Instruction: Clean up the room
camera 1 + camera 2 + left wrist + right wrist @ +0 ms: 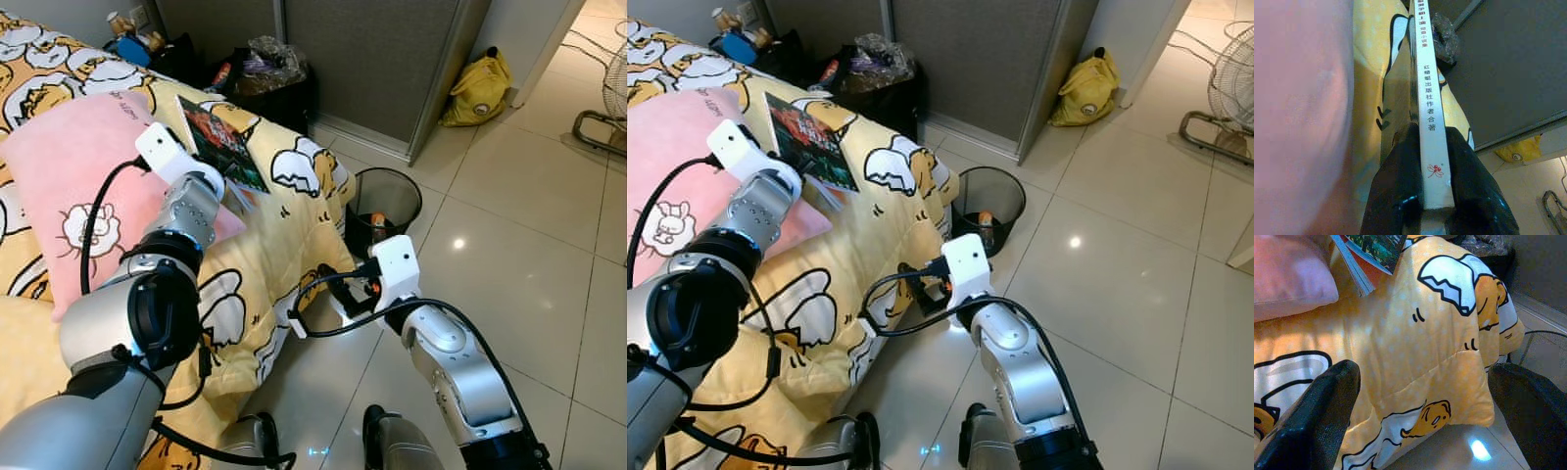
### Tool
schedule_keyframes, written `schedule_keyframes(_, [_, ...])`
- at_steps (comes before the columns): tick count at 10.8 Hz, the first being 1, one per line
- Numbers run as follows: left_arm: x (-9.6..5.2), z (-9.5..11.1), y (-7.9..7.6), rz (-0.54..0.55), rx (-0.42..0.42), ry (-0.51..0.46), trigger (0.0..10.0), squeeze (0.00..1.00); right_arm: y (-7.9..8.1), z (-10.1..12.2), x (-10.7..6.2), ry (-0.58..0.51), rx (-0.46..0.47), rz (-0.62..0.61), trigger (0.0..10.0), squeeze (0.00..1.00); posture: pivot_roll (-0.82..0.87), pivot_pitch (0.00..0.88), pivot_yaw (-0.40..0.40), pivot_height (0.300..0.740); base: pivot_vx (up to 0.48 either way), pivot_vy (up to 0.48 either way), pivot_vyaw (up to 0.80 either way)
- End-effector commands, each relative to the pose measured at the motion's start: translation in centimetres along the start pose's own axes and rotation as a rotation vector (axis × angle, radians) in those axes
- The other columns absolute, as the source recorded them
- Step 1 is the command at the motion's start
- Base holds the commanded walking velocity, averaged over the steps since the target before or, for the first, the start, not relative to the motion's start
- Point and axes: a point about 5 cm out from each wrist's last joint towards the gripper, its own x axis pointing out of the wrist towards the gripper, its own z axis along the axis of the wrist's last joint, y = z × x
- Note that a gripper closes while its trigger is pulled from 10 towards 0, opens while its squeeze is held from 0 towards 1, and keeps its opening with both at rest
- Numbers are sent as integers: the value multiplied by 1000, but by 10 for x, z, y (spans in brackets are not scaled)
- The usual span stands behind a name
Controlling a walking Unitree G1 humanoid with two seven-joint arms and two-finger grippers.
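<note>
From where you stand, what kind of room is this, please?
Most likely a bedroom. A bed with a yellow cartoon quilt and a pink pillow sits on a tiled floor. The left gripper holds a book over it.

Book [221,144]: glossy printed paper cover, smooth white spine. Quilt [294,230]: soft matt stitched cloth. Pillow [69,186]: pink matt cloth. Bin [384,209]: black wire mesh. Floor [509,225]: pale glossy tile, mirror-like. Arms: brushed silver metal.
</note>
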Motion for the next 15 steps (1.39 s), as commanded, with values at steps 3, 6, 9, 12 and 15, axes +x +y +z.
schedule_keyframes(3, [0,7,0,-1,-4,-32,0,0,0,-6,-1,24,5,-3,10000,0,-227,160,66,740,0,0,0])
schedule_keyframes(6, [0,7,0,-1,-4,-32,0,0,0,-6,-1,24,5,-3,10000,0,-227,160,66,740,0,0,0])
schedule_keyframes(9, [-18,55,33,-37,758,-467,0,0,-22,17,9,-103,-8,-136,10000,0,-161,92,28,740,0,0,0])
schedule_keyframes(12, [-39,56,27,-100,804,-635,0,0,-26,23,10,-150,10,-161,10000,0,-148,76,28,740,0,0,0])
schedule_keyframes(15, [-88,45,56,-12,981,-672,0,0,-34,38,13,-232,4,-182,10000,0,-123,52,25,740,0,0,710])
